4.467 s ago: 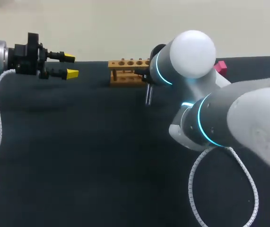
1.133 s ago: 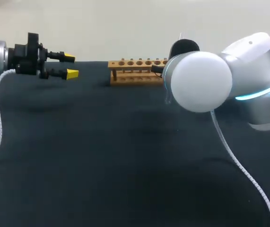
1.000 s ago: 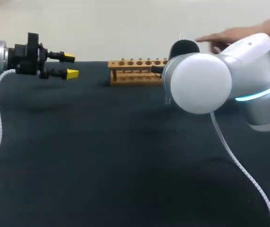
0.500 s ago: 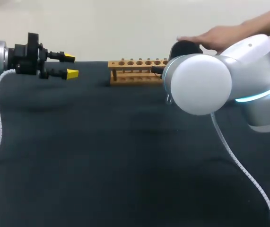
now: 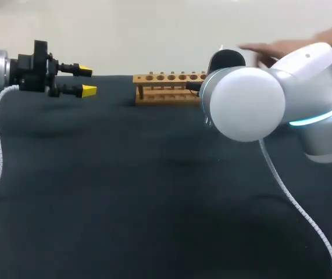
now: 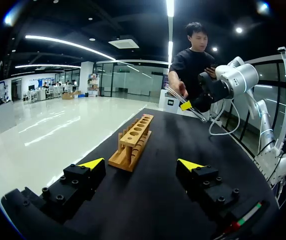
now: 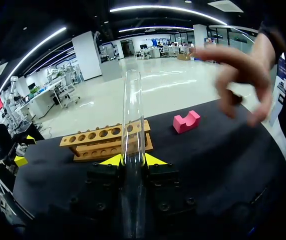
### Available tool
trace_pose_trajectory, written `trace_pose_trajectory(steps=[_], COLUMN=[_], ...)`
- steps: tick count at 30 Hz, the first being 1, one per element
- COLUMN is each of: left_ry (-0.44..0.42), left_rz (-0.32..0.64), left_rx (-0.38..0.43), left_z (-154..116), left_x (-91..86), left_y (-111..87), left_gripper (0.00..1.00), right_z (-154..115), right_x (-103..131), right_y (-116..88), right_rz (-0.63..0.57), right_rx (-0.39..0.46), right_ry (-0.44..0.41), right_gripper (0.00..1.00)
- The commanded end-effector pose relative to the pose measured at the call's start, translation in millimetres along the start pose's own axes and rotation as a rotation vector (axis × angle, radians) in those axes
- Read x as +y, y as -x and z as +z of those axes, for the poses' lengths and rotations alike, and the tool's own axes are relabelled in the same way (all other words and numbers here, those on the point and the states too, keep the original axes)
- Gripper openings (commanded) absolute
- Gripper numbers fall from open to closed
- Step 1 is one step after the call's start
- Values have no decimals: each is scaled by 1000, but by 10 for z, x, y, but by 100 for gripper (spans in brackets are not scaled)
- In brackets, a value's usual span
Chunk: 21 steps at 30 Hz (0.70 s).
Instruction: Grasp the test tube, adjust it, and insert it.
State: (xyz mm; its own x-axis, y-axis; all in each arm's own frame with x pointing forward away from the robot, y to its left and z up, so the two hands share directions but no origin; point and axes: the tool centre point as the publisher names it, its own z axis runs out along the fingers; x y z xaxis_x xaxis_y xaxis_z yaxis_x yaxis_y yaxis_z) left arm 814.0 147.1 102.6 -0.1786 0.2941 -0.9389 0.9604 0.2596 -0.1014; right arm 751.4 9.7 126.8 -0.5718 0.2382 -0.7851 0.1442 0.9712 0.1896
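Note:
A clear glass test tube (image 7: 132, 120) is held tilted between the yellow tips of my right gripper (image 7: 132, 160), which is shut on it. The wooden rack (image 7: 105, 140) with its row of holes lies ahead of that gripper on the black table. In the head view the rack (image 5: 167, 87) sits at the far middle, and my right arm's white elbow (image 5: 244, 103) hides most of the gripper and tube. My left gripper (image 5: 86, 81) hangs open at the far left, empty, and points toward the rack (image 6: 134, 140). A person's hand (image 5: 276, 49) hovers just above my right wrist.
A pink block (image 7: 186, 121) lies on the table beyond the rack's right end. The left wrist view shows its own open gripper (image 6: 141, 165) low over the black tabletop (image 6: 158, 150), with my right gripper (image 6: 187, 105) far ahead past the rack.
A person's hand came in over my right wrist, rested on it half a second ago, and has now lifted off and drawn back. My left arm stayed where it was; my right arm rose and moved sideways.

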Motion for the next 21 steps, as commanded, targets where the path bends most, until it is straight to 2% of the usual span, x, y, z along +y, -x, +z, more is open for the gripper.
trace_pose_trajectory(steps=[1, 12, 14, 18, 19, 21], left_ry=[5, 5, 5, 5, 5, 5], left_rz=[3, 3, 3, 3, 3, 3], left_rx=[-3, -3, -3, -3, -3, -3], left_z=[-5, -5, -5, -5, -5, -5], left_x=[-20, -20, -20, -20, -20, -20], left_y=[-11, -11, -11, -11, -11, -11], left_gripper=[100, 100, 100, 100, 100, 100], right_z=[0, 68, 182, 265, 395, 432], right_x=[-9, 63, 162, 234, 336, 360], right_y=[-9, -44, -108, -150, -209, -226], right_rz=[1, -26, -85, -119, -166, -174], right_rx=[-4, -15, -23, -21, -9, -3], right_ry=[3, 12, 24, 40, 70, 77], right_gripper=[0, 0, 0, 0, 0, 0])
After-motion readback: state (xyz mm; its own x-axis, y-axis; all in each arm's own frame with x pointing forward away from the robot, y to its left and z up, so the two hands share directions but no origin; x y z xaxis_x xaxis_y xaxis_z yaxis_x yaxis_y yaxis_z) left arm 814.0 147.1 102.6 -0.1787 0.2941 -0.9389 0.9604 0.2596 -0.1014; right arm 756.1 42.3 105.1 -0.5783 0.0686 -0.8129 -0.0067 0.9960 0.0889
